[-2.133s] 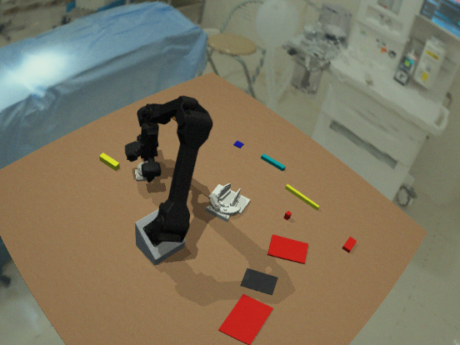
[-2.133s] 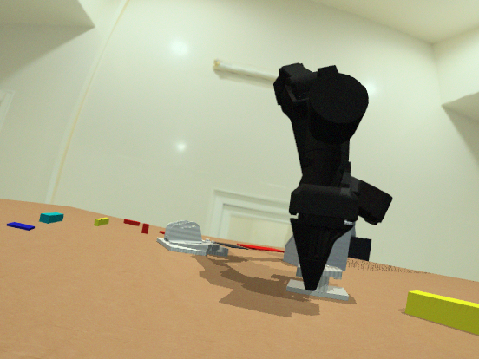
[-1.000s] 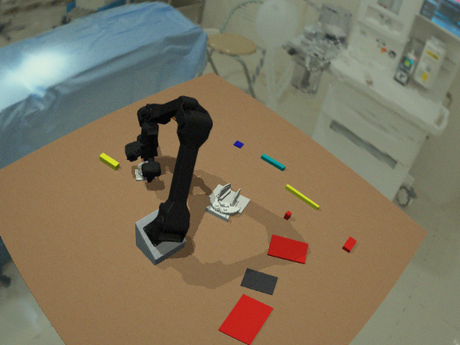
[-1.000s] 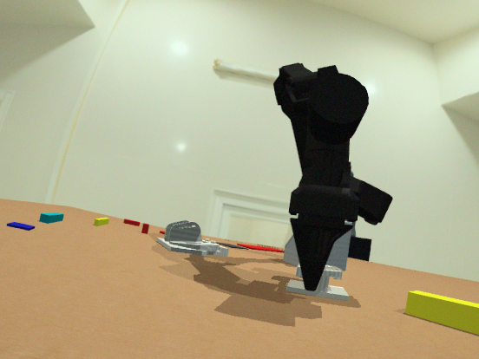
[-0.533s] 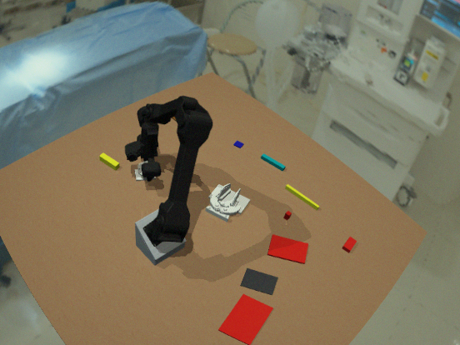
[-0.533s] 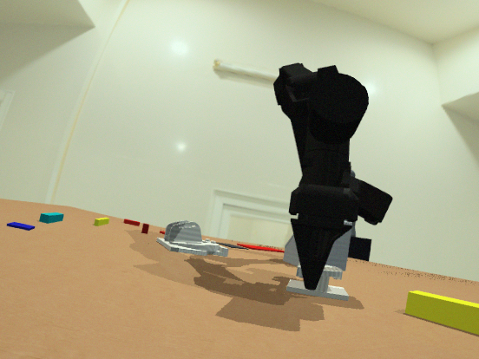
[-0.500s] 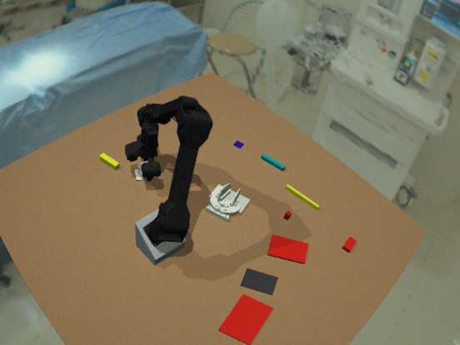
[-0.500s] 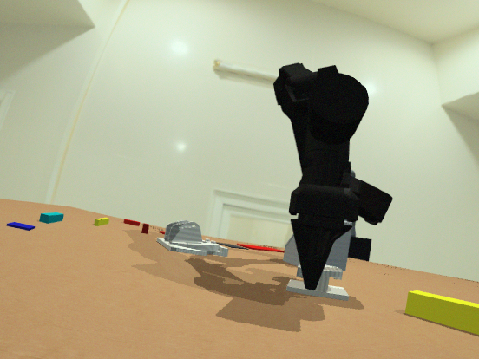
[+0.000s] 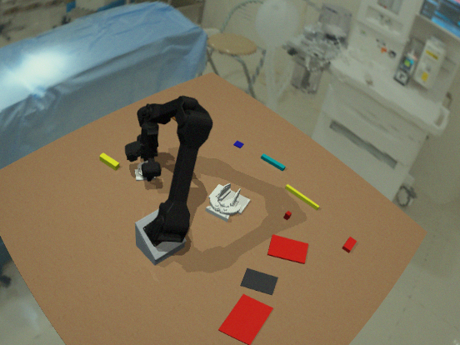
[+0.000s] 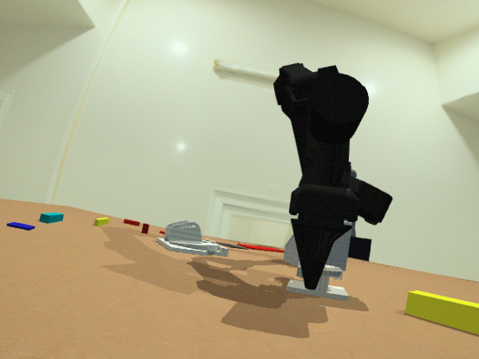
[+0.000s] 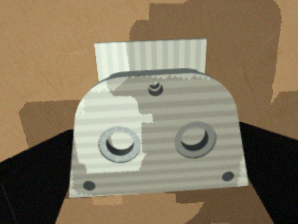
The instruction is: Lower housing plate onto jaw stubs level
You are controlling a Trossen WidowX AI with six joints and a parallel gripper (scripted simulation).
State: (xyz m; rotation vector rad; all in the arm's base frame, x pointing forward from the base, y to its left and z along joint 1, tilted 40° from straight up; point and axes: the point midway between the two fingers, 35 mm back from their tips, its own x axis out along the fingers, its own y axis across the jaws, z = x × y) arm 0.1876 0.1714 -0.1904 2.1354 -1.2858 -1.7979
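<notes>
The pale housing plate [image 10: 337, 274] [image 11: 157, 112] has a rounded edge, two large ringed holes and small holes. It lies flat on top of a small stand with a rectangular foot [image 9: 138, 177] [image 10: 338, 293] [image 11: 165, 56]. My gripper [image 10: 311, 283] [image 11: 155, 134] points down over it and is shut on the plate, one finger at each side edge. In the exterior view one finger hides the other. Apart from them, the white base [image 9: 225, 207] [image 10: 173, 247] lies on the table, with two upright jaws [image 9: 225, 190] [image 10: 183, 231] side by side on it.
A yellow block [image 9: 109, 161] [image 10: 442, 311] lies near the stand. A blue tile [image 9: 238, 144] [image 10: 21, 226], a teal bar [image 9: 272, 162] [image 10: 51, 218], a yellow bar [image 9: 302, 197] and a small red block [image 9: 287, 215] lie beyond the base. Red and dark sheets lie farther off.
</notes>
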